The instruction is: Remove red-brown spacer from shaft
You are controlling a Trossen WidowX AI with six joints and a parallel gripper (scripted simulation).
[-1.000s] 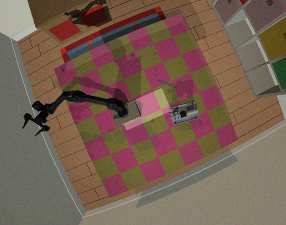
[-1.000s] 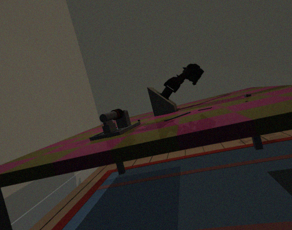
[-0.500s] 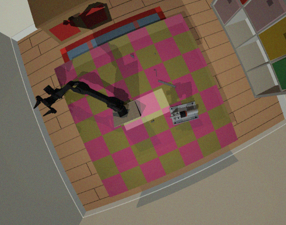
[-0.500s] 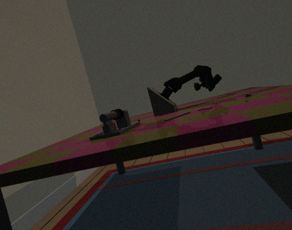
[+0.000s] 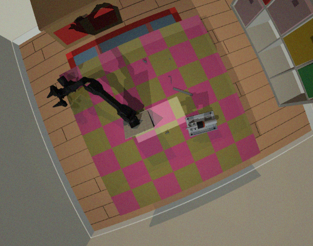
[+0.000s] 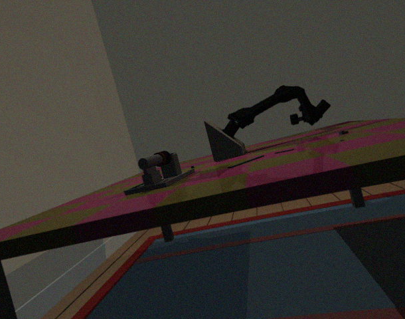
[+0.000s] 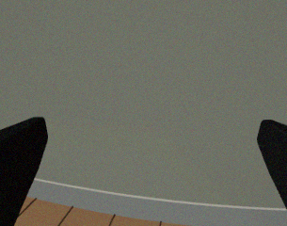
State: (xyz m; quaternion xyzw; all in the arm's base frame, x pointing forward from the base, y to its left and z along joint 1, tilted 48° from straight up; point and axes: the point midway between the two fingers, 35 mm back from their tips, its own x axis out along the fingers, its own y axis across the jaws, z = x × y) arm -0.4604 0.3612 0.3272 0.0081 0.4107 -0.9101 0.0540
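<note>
The shaft (image 5: 211, 122) (image 6: 150, 161) is a light grey cylinder lying horizontally above a grey base plate (image 5: 209, 129) (image 6: 139, 189). Dark and red-orange spacers (image 5: 201, 124) (image 6: 163, 157) sit around it beside the grey housing block (image 6: 175, 165). Which spacer is the red-brown one cannot be told at this size. How deep the shaft sits in the housing is hidden. My gripper (image 5: 51, 101) (image 7: 154, 130) is open and empty, far from the assembly, on the opposite side of the arm's base. The wrist view shows only wall and floor between the fingers.
The assembly stands on a pink and green checkered table (image 5: 167, 185). The arm's wedge-shaped base (image 5: 142, 128) (image 6: 225, 147) stands between gripper and assembly. A grey bar (image 5: 182, 91) (image 6: 246, 161) lies near the plate. A small grey piece (image 5: 167, 132) lies between base and plate.
</note>
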